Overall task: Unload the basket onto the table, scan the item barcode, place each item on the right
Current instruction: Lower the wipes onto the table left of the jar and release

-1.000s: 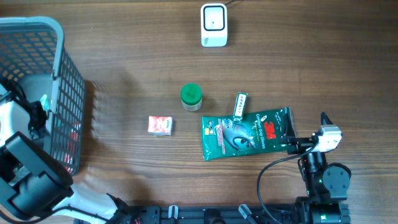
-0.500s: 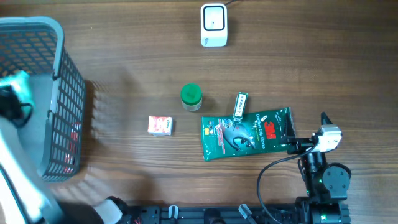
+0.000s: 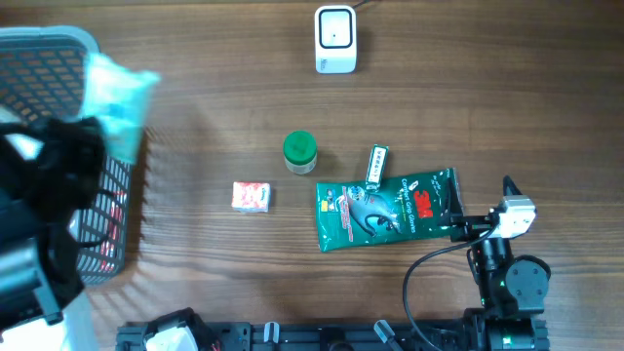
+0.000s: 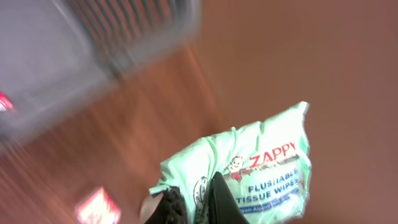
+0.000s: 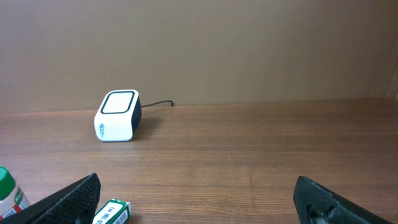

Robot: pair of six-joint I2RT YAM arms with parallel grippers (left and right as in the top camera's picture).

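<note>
My left gripper pinches the flushable wipes pack. The scanner sits well apart, to the pack's right.

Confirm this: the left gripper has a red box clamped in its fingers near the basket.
Wrong item: the left gripper has a pale green pack of wipes clamped near the basket, as the left wrist view shows.

The pale green pack is showing "ZAPPY" in red, with "FLUSHABLE TISSUE WIPES" in blue below it. The green pouch on the counter is bearing a red "3M" logo. Its smaller print is reading as blur, as is the small green box.
</note>
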